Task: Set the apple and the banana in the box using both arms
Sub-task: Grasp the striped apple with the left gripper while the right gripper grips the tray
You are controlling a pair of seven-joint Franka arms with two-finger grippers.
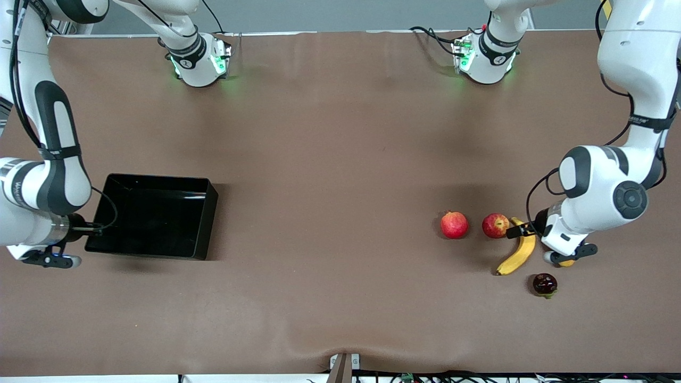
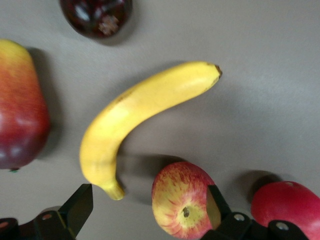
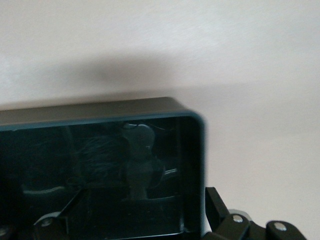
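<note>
The apple, red with yellow streaks, lies on the brown table at the left arm's end, beside the yellow banana. My left gripper is open and low over them. In the left wrist view the apple sits between the fingers, close against one fingertip, and the stem end of the banana lies near the other. The black box stands empty at the right arm's end. My right gripper is open at the box's end wall. In the right wrist view it straddles the wall of the box near a corner.
A pinkish-red round fruit lies beside the apple, toward the table's middle. A dark purple fruit lies nearer the front camera than the banana. A red-yellow mango shows in the left wrist view, mostly hidden under the left hand in the front view.
</note>
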